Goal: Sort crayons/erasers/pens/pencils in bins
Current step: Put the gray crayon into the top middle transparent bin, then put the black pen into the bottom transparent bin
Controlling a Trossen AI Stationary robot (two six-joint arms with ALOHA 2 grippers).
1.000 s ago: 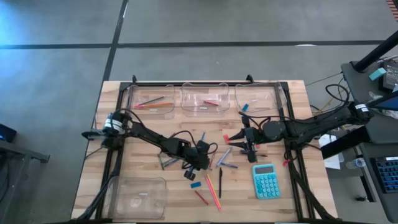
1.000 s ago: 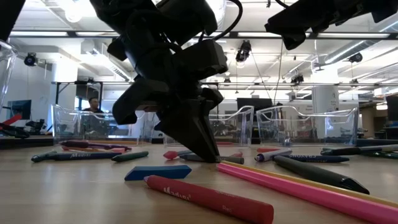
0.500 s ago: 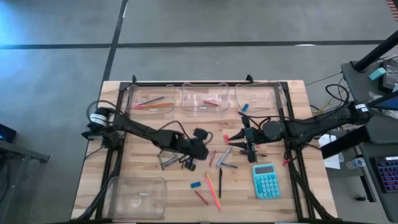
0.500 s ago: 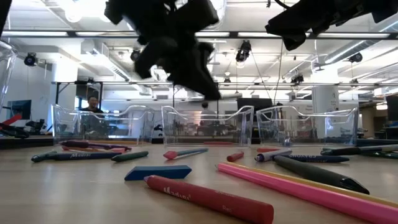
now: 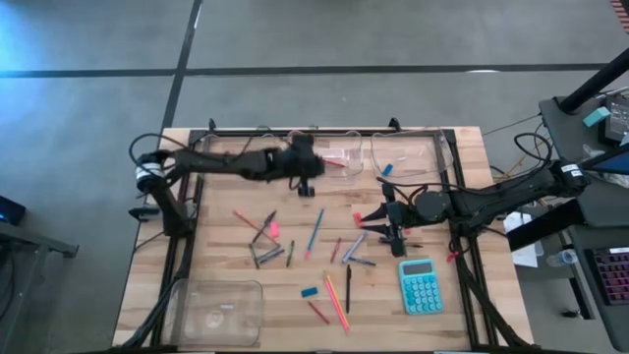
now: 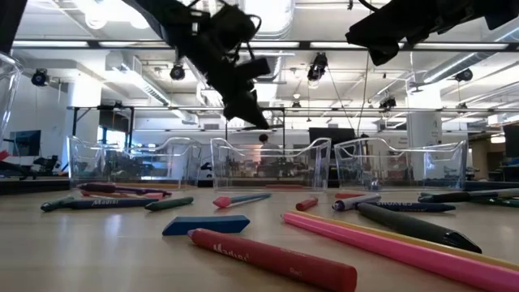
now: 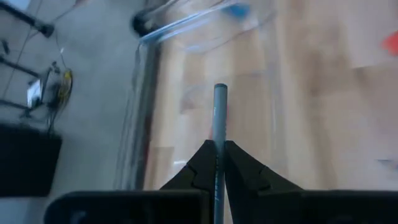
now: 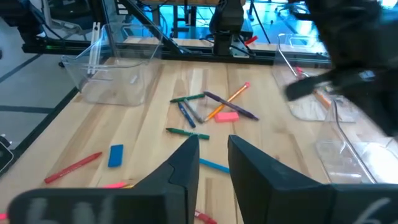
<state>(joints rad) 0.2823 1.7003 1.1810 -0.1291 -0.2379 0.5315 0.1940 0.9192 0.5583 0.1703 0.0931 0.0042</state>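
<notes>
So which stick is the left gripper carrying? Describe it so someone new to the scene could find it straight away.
Start at the row of clear bins along the table's far edge and find the middle bin. The left gripper hangs at that bin's near edge, shut on a grey crayon. It is the only stick off the table; every other one lies flat on the wood or in a bin.
</notes>
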